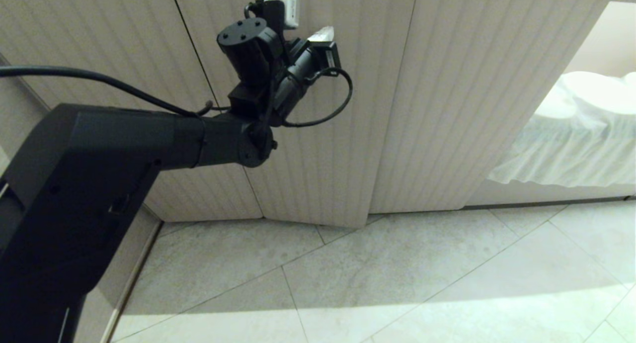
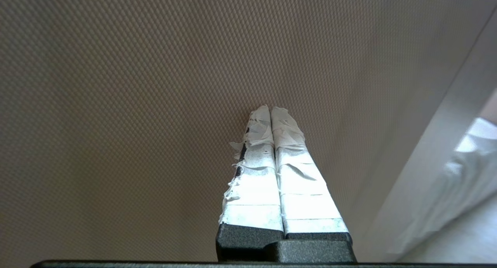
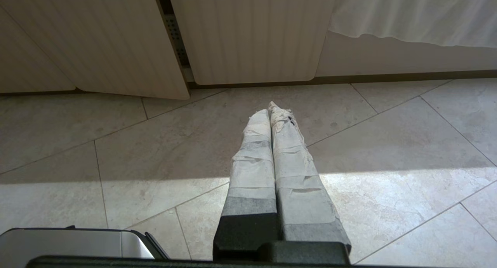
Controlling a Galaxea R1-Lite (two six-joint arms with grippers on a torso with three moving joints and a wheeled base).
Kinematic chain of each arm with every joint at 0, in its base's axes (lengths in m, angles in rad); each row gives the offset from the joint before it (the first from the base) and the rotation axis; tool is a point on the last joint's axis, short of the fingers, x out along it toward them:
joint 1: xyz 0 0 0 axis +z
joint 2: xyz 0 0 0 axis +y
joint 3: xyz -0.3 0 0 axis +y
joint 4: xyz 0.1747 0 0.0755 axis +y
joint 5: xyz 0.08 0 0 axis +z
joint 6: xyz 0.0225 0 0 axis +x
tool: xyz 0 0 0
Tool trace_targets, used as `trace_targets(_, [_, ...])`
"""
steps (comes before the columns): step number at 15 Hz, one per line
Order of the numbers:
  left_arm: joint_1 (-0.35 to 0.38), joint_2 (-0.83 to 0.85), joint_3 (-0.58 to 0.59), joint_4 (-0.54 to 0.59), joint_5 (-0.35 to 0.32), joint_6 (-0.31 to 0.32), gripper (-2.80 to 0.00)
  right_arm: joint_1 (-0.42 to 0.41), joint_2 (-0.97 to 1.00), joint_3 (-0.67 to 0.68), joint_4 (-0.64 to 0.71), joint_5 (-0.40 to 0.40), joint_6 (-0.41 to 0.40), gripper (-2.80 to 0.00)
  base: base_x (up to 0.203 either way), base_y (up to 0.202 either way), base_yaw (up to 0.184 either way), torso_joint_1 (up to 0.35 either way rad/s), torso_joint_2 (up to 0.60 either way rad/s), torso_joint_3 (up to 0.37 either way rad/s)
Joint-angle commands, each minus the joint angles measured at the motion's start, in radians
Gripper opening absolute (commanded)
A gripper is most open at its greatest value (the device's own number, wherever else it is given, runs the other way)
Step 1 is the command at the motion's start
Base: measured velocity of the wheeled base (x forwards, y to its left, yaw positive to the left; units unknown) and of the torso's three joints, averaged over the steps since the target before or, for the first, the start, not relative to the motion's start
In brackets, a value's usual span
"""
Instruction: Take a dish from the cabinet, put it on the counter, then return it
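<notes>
The cabinet fills the view ahead with beige ribbed doors, and one middle door stands slightly ajar at its lower edge. My left gripper is raised high against that door, its white-taped fingers shut with nothing between them. In the left wrist view the left gripper points close at the door's textured face. My right gripper hangs low over the floor, shut and empty, facing the cabinet. The dish is hidden and the counter is out of view.
Pale stone floor tiles lie in front of the cabinet. White draped cloth sits at the right beside the doors. A perforated hinge strip shows in the gap between two doors. A silver-and-black part lies near the right wrist.
</notes>
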Motion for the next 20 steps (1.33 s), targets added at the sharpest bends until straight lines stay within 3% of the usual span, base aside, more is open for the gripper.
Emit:
trace_targets(1, [0.001,-0.024,0.003,0.000,0.034,0.009,-2.80,0.001,0.000,0.000,0.000,0.000,0.000,-2.80,0.000,0.000,0.000,0.000,0.00,0.000])
trace_targets(5, [0.023,-0.136,0.118,0.029,0.055,0.031,-2.80,0.000,0.000,0.000,0.000,0.000,0.000,-2.80,0.000,0.000,0.000,0.000,0.00,0.000])
trace_targets(9, [0.066,-0.353,0.371,0.086,0.056,0.040,-2.80,0.000,0.000,0.000,-0.001,0.000,0.000,-2.80,0.000,0.000,0.000,0.000,0.00,0.000])
trace_targets(15, [0.217,-0.660,0.774,0.097,0.046,0.037,-2.80,0.001,0.000,0.000,-0.001,0.000,0.000,-2.80,0.000,0.000,0.000,0.000,0.00,0.000])
trace_targets(18, [0.281,-0.786,1.001,0.096,0.003,0.014,-2.80,0.000,0.000,0.000,-0.001,0.000,0.000,-2.80,0.000,0.000,0.000,0.000,0.00,0.000])
trace_targets(20, [0.348,-0.871,1.164,0.092,-0.060,0.008,-2.80,0.001,0.000,0.000,-0.001,0.000,0.000,-2.80,0.000,0.000,0.000,0.000,0.00,0.000])
